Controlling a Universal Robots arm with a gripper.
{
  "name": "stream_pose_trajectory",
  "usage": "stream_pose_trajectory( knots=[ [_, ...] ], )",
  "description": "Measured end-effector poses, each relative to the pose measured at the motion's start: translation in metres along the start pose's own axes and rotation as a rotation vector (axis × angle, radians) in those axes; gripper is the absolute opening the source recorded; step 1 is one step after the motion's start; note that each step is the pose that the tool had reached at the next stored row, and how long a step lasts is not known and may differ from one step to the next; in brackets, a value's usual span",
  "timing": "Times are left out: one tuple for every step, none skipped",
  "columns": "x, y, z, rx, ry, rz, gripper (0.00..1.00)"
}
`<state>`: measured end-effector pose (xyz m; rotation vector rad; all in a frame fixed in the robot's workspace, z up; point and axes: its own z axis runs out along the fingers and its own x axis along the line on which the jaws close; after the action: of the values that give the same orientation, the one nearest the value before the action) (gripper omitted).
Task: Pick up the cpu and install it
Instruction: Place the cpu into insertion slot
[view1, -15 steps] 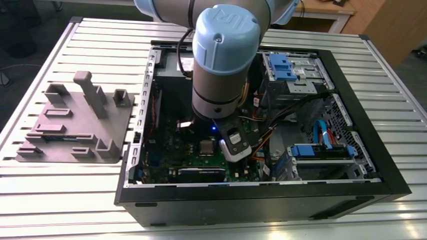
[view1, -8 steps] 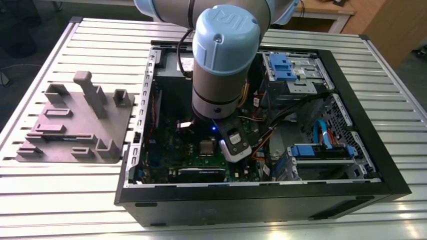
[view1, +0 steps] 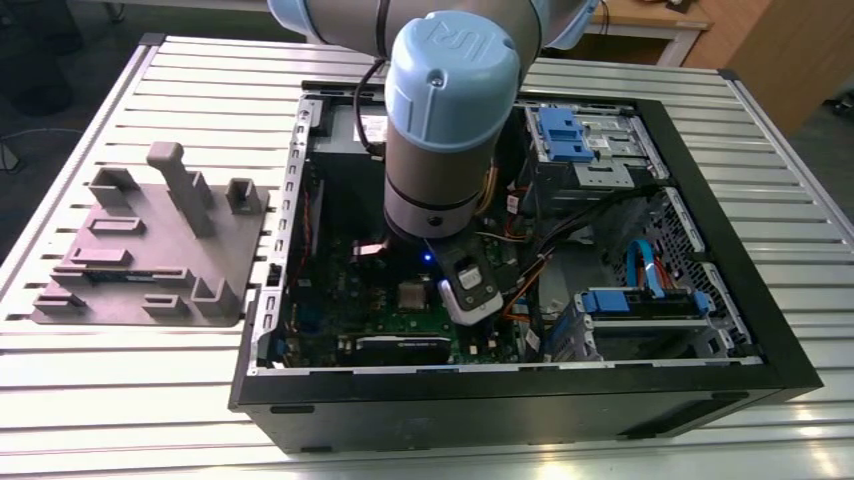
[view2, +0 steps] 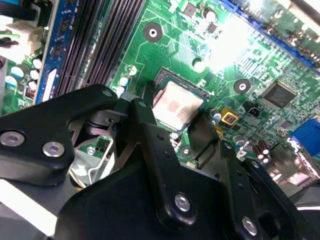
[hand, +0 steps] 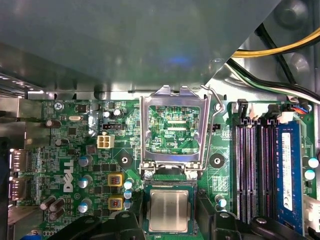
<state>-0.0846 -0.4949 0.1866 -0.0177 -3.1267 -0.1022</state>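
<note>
Cpu (hand: 169, 210) lies flat in socket (hand: 146, 212) on motherboard (hand: 75, 150), inside computer case (view1: 534, 400). Gripper (view2: 175, 120) part open, fingers (view2: 141, 117) astride cpu, seemingly not clamping it. Placement looks done. Hinged metal frame (hand: 172, 95) stands open; latching remains. Exterior view: grey tray (view1: 134, 260) at 9 o'clock of case, on tabletop (view1: 134, 400).

Desk (view1: 134, 390): pale silver metal top made of long parallel slats with grooves between them. Two things rest directly on it. Toward the exterior view's left lies a flat grey plastic tray (view1: 147, 250) with several upright blocks and one taller post. Just beside it, toward the exterior view's right, a large black computer case (view1: 534, 405) lies on its side, open face up, covering most of the desk.
</note>
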Motion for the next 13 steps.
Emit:
stream_pose_trajectory(
  knots=[
    [0.0000, 0.0000, 0.0000, 0.0001, 0.0000, 0.000, 0.54],
    [0.0000, 0.0000, -0.0001, 0.0002, 0.0000, 0.000, 0.54],
    [-0.0001, 0.0000, -0.0001, 0.0003, 0.0001, 0.000, 0.54],
    [-0.0001, 0.0000, -0.0002, 0.0003, 0.0002, 0.000, 0.54],
    [-0.0002, 0.0000, -0.0001, 0.0002, 0.0000, 0.000, 0.54],
    [-0.0002, 0.0000, -0.0006, 0.0002, 0.0003, 0.000, 0.54],
    [-0.0001, 0.0000, -0.0015, 0.0005, 0.0008, 0.000, 0.54],
    [-0.0002, 0.0001, -0.0019, 0.0003, 0.0008, 0.000, 0.54],
    [-0.0001, 0.0001, -0.0022, 0.0002, 0.0009, 0.000, 0.54],
    [-0.0001, 0.0002, -0.0029, 0.0005, 0.0011, 0.000, 0.54],
    [-0.0001, 0.0002, -0.0030, 0.0002, 0.0010, 0.000, 0.54],
    [-0.0001, 0.0002, -0.0033, 0.0002, 0.0011, -0.001, 0.54],
    [-0.0001, 0.0002, -0.0035, 0.0003, 0.0011, -0.001, 0.54]
  ],
)
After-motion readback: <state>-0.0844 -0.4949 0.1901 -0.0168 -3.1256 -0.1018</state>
